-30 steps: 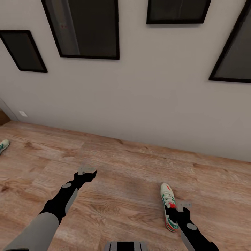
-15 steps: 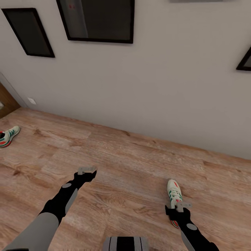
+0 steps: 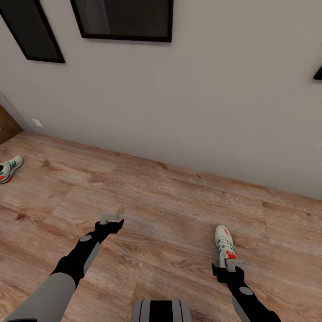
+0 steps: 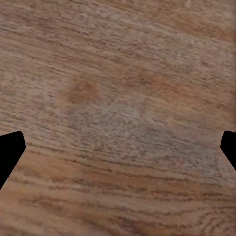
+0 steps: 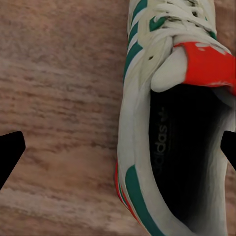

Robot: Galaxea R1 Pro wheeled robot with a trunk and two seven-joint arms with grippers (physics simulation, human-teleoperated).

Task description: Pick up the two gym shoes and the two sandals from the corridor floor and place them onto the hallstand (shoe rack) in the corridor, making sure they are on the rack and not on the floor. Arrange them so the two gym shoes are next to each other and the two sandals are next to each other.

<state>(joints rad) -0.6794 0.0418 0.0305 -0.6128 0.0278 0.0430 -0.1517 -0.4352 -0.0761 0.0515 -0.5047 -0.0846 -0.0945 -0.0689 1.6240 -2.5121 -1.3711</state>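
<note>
One gym shoe (image 3: pixel 223 242) lies on the corridor floor (image 3: pixel 161 205) at the right, toe toward the wall. My right gripper (image 3: pixel 232 264) hangs open just above its heel. In the right wrist view the shoe (image 5: pixel 142 123) shows its opening and red tongue between the spread fingertips (image 5: pixel 10 152) of the right gripper (image 5: pixel 118 152). The other gym shoe (image 3: pixel 10 168) lies far left near the doorway. My left gripper (image 3: pixel 111 219) is open over bare planks, as the left wrist view (image 4: pixel 118 152) confirms. The sandals and the hallstand are out of view.
A pale wall (image 3: pixel 179 103) runs along the far edge of the floor, with dark framed pictures (image 3: pixel 123 20) on it. A wall socket (image 3: pixel 37 122) and a brown door edge (image 3: pixel 6 125) sit at the left. My base (image 3: pixel 161 311) shows at the bottom.
The whole view has swung left and tilted down. The far-left shoe has come further into view, and the near shoe now lies with its heel under my right gripper. Both arms keep their pose.
</note>
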